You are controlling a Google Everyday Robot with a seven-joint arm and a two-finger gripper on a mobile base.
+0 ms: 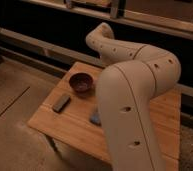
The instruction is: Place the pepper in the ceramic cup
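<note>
- Camera view, the only one.
- One arm (132,100), mine: pale, thick links. It rises from the bottom edge, bends at the right and reaches back to the upper left, covering much of the table's right half.
- My gripper: out of sight in this view, somewhere beyond the links that show. I cannot tell whether it is apart, together or clamped on anything.
- One wooden table (70,125), light planks, standing on a speckled floor (15,145) in front of a dark wall with pale horizontal rails (40,47).
- One ceramic cup (81,82): dark reddish-brown, round and low, upright, mouth open to the top, at the back left of the table. Its inside looks dark, and I cannot tell if anything lies in it.
- One dark flat bar (61,103): rectangular, lying flat near the left edge of the table, in front of the cup and apart from it.
- One small bluish object (95,118): on the table just beside my lower link, partly covered by it, so its shape is not readable.
- Pepper: I cannot pick it out anywhere on the visible tabletop, and I cannot tell whether the bluish object is it.
- Count on the table: three items, none touching another.
</note>
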